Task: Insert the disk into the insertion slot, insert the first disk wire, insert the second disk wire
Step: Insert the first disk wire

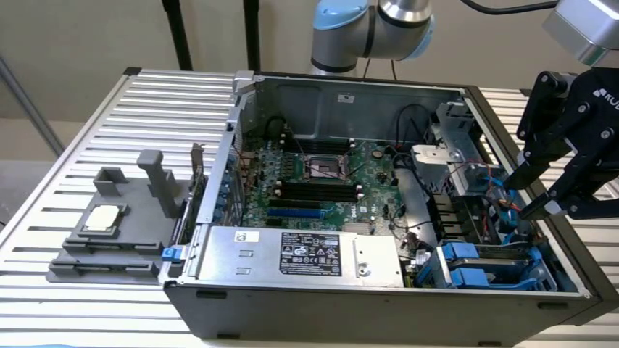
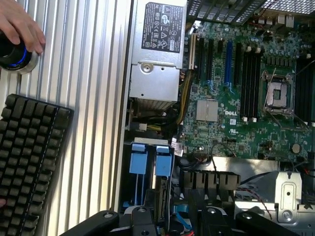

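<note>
My black gripper [image 1: 522, 199] hangs open over the right end of the open PC case, with nothing between its fingers. Just below it run blue and red wires [image 1: 495, 206], close to the lower fingertip. The insertion slot [image 1: 483, 264] is the grey metal bay at the case's front right corner, with blue plastic tabs [image 2: 163, 161] and blue rails. A thin dark body stands edge-on between the tabs. Whether that is the disk I cannot tell. In the wrist view the gripper [image 2: 197, 223] shows as spread black links right over the bay.
A silver power-supply box [image 1: 300, 254] lies along the case's front wall, with the green motherboard [image 1: 320, 181] behind it. On the slatted table [image 1: 145, 101], a grey fixture with posts [image 1: 116, 225] stands at the exterior view's left. A keyboard [image 2: 29, 157] and a person's hand [image 2: 19, 24] lie beside the case.
</note>
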Robot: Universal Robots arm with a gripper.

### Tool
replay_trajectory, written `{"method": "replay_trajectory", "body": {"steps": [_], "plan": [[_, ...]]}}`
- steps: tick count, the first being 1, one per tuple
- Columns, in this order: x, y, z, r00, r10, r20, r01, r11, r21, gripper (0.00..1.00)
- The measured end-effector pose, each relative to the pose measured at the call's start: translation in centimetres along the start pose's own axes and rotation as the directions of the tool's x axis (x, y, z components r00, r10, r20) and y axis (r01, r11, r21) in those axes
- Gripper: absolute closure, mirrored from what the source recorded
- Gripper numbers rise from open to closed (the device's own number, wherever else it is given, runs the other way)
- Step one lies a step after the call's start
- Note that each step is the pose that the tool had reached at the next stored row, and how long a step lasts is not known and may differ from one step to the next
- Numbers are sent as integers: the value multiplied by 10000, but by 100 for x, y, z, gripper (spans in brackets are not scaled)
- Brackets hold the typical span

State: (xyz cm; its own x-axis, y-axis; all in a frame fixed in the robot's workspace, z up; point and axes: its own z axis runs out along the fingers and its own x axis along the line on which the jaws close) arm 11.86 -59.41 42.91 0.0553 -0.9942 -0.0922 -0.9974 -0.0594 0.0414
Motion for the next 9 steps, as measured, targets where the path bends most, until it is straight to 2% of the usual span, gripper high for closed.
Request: {"method": "replay_trajectory", "body": {"steps": [9], "plan": [[1,-17,2,10000,-3,0,3,10000,-1,60]]}}
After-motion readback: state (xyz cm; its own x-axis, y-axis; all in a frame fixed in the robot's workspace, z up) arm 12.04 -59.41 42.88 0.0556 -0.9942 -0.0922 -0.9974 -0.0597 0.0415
